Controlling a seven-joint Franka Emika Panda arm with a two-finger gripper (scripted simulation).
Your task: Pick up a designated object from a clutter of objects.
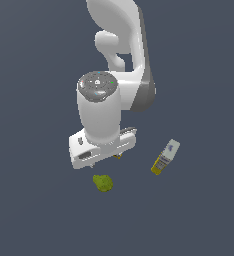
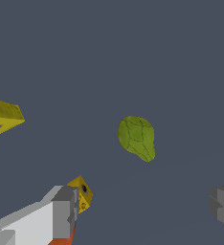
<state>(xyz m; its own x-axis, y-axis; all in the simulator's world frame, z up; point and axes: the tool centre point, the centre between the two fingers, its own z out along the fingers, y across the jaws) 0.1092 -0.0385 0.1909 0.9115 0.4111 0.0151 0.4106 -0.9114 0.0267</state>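
A: How far along is it?

B: Early, I'd judge; the pear [image 1: 103, 182] lies on the floor untouched, just beyond the arm's [image 1: 106, 107] hand in the exterior view; nothing is lifted yet.

A: And the gripper [image 2: 142, 210]?

B: Wide apart and empty; in the wrist view one finger [image 2: 61, 213] shows at one side, the other at the far edge, with bare floor between them; the pear [image 2: 137, 137] sits ahead of that gap, not inside it.

A: So what is left?

B: Nearly all of it, I'd say; line up over the pear, come down, close, lift.

A: Anything hard to see?

B: Plenty; in the exterior view the hand hides the fingers and most of the clutter, leaving only the box [image 1: 165, 157] clear, toward that view's right; in the wrist view the box [image 2: 4, 117] is cut off at the edge, the cube [image 2: 81, 192] peeks out beside a finger, and a sliver of red ball [image 2: 62, 240] shows under that finger.
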